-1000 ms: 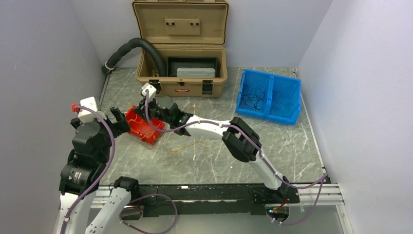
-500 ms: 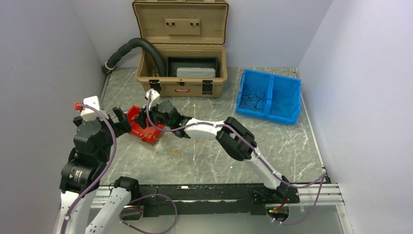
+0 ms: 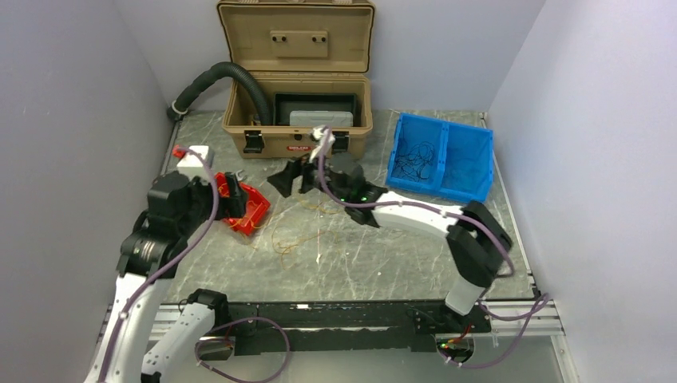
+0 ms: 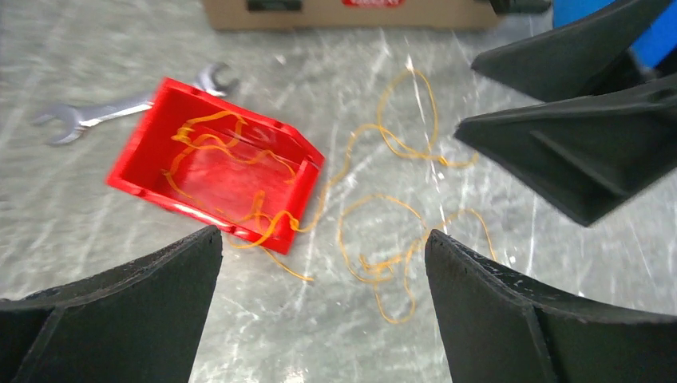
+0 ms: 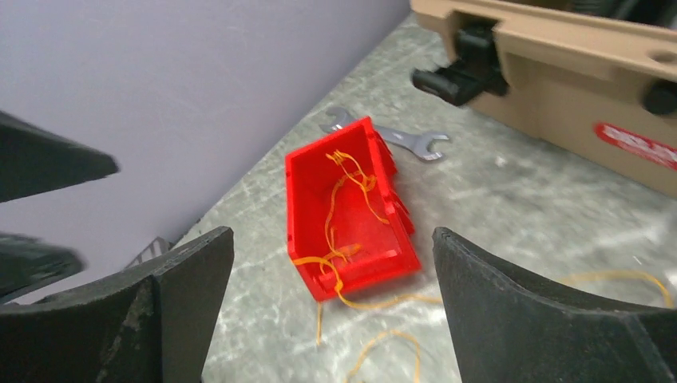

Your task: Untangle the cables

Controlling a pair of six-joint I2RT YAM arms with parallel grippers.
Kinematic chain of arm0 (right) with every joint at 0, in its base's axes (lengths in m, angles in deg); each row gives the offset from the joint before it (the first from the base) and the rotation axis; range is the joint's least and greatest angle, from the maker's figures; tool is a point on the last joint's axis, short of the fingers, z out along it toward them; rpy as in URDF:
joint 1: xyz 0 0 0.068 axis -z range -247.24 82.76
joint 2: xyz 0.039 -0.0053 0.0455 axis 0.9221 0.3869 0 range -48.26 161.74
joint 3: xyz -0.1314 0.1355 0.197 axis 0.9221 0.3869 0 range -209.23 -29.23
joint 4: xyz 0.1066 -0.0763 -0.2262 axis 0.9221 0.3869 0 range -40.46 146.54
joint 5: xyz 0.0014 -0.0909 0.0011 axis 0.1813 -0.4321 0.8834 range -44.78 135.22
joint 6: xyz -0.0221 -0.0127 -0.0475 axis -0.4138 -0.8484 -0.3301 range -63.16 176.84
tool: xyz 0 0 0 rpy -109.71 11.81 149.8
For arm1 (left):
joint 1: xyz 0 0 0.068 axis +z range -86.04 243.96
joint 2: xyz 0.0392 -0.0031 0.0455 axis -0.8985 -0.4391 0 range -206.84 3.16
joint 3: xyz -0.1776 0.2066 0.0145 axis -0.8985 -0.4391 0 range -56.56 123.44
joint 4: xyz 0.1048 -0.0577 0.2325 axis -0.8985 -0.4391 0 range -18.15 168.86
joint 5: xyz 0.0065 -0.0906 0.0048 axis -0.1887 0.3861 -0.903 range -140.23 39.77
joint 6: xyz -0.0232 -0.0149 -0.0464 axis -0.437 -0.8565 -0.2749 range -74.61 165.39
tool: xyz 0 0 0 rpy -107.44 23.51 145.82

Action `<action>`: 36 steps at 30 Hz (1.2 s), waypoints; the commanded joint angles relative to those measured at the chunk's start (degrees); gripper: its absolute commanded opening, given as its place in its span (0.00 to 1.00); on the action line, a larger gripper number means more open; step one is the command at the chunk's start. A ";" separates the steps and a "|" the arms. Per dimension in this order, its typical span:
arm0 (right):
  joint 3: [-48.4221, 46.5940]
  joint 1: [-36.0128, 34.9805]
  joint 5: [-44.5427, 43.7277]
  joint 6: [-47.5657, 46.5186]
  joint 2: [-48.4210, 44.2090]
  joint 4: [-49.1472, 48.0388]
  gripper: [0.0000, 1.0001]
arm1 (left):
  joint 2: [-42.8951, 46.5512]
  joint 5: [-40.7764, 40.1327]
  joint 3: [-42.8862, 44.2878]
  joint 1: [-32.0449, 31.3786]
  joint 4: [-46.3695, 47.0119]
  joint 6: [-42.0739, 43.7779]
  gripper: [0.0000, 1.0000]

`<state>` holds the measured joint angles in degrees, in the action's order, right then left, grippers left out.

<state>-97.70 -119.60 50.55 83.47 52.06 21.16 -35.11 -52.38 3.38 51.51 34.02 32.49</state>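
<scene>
Claws gaping, empty: left claw [image 4: 323, 239], right claw [image 5: 333, 235]; cables [image 4: 367, 267] untouched on table [image 4: 72, 215].

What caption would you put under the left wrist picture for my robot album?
Orange wires spill from a red bin onto the table, framed by the open left gripper.

right pincer [image 3: 292, 179] opened, swung off red bin [image 3: 252, 212], left pincer [image 3: 232, 192] advanced
</scene>
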 commanded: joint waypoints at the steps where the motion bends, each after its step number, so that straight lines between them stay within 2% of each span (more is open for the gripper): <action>1: 9.94 1.33 -1.33 2.38 -9.46 5.03 0.97 | -3.46 12.27 -2.11 0.16 2.13 1.81 0.99; 8: 18.07 1.46 -5.30 1.47 -17.03 19.51 0.97 | -6.20 21.62 -5.88 -0.15 7.28 1.20 0.99; 13: 21.24 0.87 -3.78 0.58 -17.67 20.52 0.96 | -8.72 23.69 -7.69 -1.83 9.40 1.62 0.97; 18: 17.71 -0.28 0.43 0.19 -11.81 19.92 0.93 | -11.61 19.21 -6.64 -4.08 7.34 2.48 0.96; 22: 11.43 -1.62 3.20 -0.90 -4.51 20.44 0.85 | -10.88 17.24 -6.31 -4.19 6.83 2.58 0.96; 27: 6.99 -1.92 1.62 -0.55 2.59 19.61 0.75 | -9.88 15.86 -5.99 -4.20 5.58 3.13 0.96; 30: 5.15 -1.96 0.50 -0.51 5.63 19.52 0.61 | -9.65 15.31 -5.99 -4.23 5.04 3.37 0.96; 36: 7.85 -1.83 1.51 -1.10 2.83 17.49 0.04 | -10.13 15.25 -6.24 -4.22 4.99 4.29 0.97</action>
<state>-90.33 -121.54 51.77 82.99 58.37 42.12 -45.42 -36.60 -4.16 47.46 38.61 35.26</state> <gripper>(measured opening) 0.193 0.963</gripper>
